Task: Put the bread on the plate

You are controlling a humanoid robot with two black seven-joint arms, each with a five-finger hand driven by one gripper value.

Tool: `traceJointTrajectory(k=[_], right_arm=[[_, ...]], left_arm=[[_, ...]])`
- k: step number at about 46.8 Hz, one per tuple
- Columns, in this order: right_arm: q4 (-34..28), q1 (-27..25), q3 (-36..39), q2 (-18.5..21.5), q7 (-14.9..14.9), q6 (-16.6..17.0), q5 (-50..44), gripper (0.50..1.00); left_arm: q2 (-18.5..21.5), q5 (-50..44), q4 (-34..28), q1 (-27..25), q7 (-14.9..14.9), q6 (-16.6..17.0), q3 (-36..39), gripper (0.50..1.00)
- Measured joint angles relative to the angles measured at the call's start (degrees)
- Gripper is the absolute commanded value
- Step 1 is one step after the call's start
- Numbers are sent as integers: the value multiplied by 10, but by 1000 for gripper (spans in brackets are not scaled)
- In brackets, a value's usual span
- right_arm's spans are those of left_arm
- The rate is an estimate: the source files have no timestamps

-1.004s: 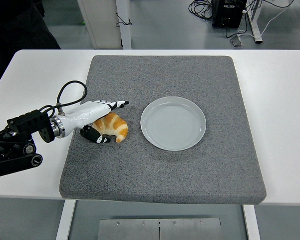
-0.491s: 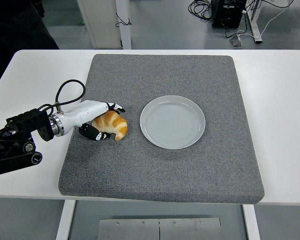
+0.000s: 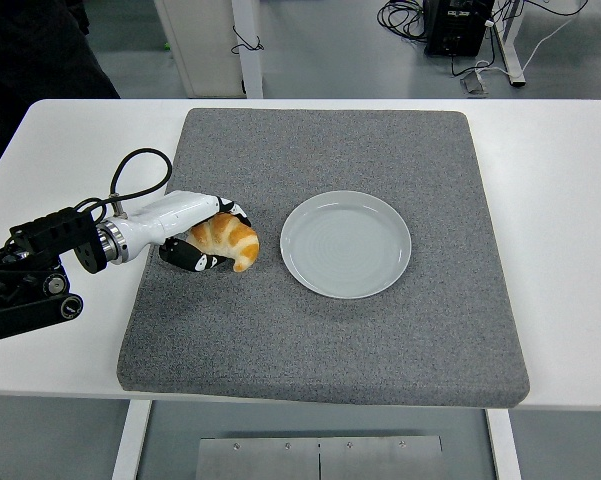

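1. We see a white counter [image 3: 565, 200] carrying a grey mat [image 3: 380, 330] that covers most of its middle.
2. We find the plate [image 3: 346, 245], pale and round, lying flat on the mat slightly right of centre, with nothing on it.
3. We locate the bread [image 3: 228, 238], a golden-brown croissant, to the left of the plate and apart from it, over the left part of the mat. Whether it rests on the mat or is raised just clear of it, we cannot tell.
4. We observe the left hand [image 3: 195, 235], white with black tips, reaching in from the left edge on a black arm [image 3: 35, 275] with a looped cable [image 3: 130, 175] above the wrist.
5. We note that its fingers [image 3: 202, 263] are grasping the bread: the upper ones curl over the croissant's far side, and the lower ones, black-tipped, close beneath its near side.
6. We see the floor [image 3: 330, 45] beyond the counter's far edge, with counter legs [image 3: 245, 45] and cables [image 3: 410, 15], and a dark shape [image 3: 30, 60] at the upper left that we cannot identify.
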Motion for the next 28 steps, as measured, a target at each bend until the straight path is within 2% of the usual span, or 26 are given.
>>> traceJointTrajectory(k=[8, 15, 28], right_arm=[[0, 0, 0, 0, 0, 0, 0, 1000], [0, 0, 0, 0, 0, 0, 0, 1000], [0, 0, 0, 0, 0, 0, 0, 1000]], left_arm=[[9, -18, 0, -31, -2, -5, -6, 564], [23, -39, -2, -64, -5, -39, -16, 563], [44, -41, -4, -103, -8, -80, -40, 569]])
